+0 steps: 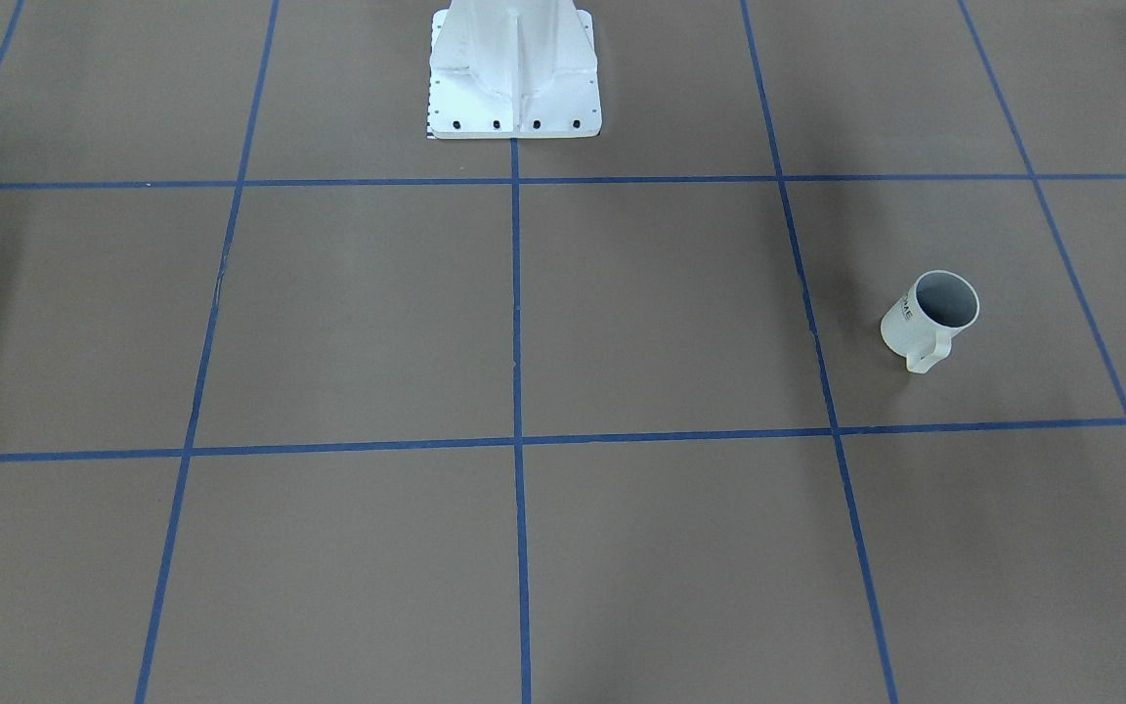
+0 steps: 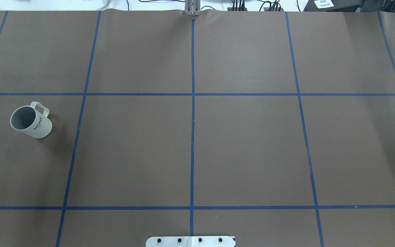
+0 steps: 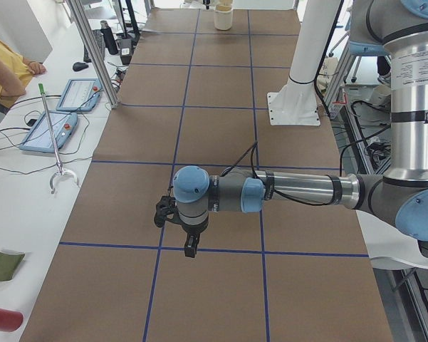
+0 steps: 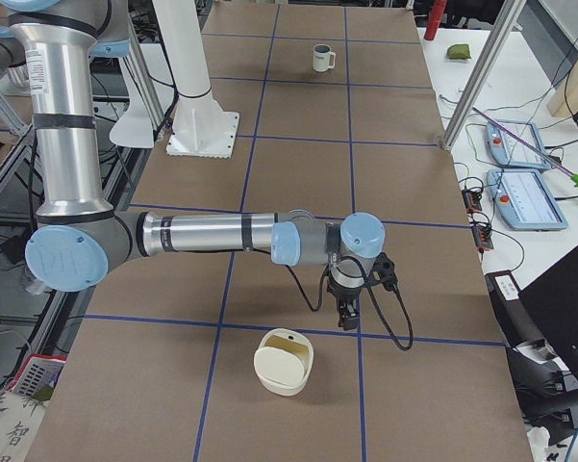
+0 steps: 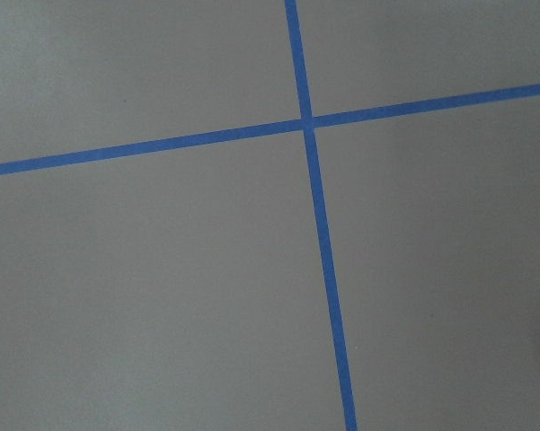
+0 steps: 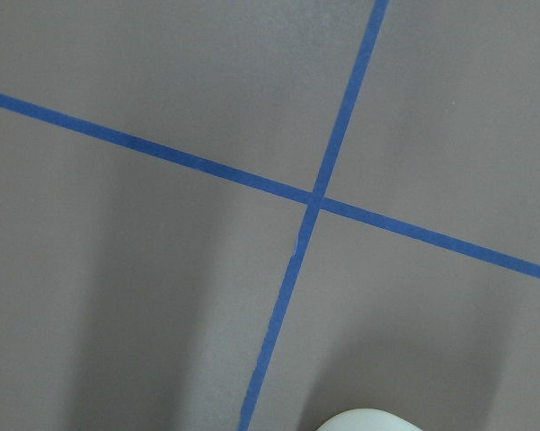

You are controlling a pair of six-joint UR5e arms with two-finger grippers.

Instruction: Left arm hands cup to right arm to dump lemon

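The cup (image 2: 31, 120), a white ribbed mug with black "HOME" lettering, stands upright on the brown table at the robot's left. It also shows in the front-facing view (image 1: 930, 318) and far off in the exterior right view (image 4: 322, 58). Its grey inside shows no lemon. The left gripper (image 3: 190, 249) points down over the table and shows only in the exterior left view; I cannot tell whether it is open or shut. The right gripper (image 4: 346, 318) points down beside a cream container (image 4: 287, 361), and I cannot tell its state either. The left wrist view shows only table and blue tape.
The white robot pedestal (image 1: 514, 78) stands at the table's middle edge. The cream container's rim shows in the right wrist view (image 6: 364, 420). Control tablets (image 3: 57, 128) and an aluminium post (image 3: 92, 50) line the operators' side, where a person sits.
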